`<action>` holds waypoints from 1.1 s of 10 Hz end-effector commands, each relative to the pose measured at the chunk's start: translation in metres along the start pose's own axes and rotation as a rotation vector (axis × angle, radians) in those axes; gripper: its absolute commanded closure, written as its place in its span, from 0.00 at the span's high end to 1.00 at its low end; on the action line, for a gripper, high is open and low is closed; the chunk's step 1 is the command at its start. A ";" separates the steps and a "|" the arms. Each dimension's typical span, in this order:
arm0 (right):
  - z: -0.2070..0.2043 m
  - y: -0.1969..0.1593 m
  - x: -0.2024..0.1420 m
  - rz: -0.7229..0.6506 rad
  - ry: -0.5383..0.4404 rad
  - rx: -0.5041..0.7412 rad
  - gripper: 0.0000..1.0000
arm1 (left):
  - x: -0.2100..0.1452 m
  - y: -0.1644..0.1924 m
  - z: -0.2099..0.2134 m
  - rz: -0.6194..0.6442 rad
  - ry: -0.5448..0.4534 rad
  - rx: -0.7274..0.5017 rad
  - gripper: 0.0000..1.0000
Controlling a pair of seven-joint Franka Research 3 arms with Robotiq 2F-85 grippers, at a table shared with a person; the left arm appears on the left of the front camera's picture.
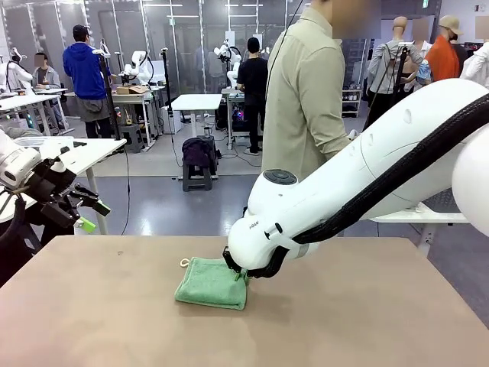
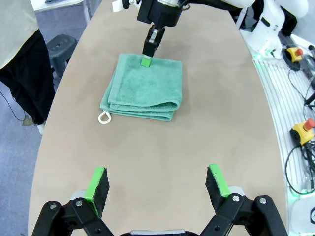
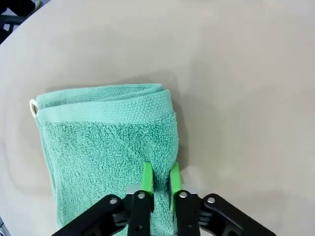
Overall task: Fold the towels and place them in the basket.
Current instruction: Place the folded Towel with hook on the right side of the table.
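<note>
You see the folded sea-green towel (image 1: pixel 212 283) lying mid-bench (image 1: pixel 367 321), right fingers (image 3: pixel 147 177) pinched shut on its 2 o'clock edge, left fingers (image 2: pixel 98 184) spread wide towards 10 o'clock, and print on the right arm (image 1: pixel 344 183) too small to read.

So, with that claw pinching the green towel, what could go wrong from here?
The right gripper pinches the folded towel only at one edge, so lifting may let the hanging layers fall open and undo the fold. It may also have caught only some of the layers; I cannot tell how many. The left gripper is open and well away from the towel, so nothing supports the other side if it sags or slips.
</note>
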State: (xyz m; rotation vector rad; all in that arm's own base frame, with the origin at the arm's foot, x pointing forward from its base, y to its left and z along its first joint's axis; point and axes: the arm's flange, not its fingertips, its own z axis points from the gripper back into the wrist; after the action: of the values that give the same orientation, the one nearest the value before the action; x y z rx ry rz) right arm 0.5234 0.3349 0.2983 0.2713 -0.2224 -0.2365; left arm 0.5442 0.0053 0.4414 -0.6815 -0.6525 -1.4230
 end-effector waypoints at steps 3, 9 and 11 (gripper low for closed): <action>-0.005 0.007 -0.001 -0.012 -0.026 -0.010 0.00 | 0.001 0.000 0.001 0.009 0.015 -0.004 1.00; -0.001 0.000 0.000 0.000 0.001 -0.001 0.00 | 0.001 0.000 0.001 0.009 0.015 -0.004 1.00; -0.001 -0.001 0.001 0.005 -0.003 -0.001 0.04 | 0.001 0.000 0.001 0.009 0.015 -0.004 1.00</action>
State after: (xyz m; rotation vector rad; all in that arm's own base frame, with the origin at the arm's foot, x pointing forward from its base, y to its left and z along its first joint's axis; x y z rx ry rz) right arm 0.5241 0.3343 0.2974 0.2697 -0.2256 -0.2322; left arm 0.5442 0.0053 0.4414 -0.6815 -0.6525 -1.4230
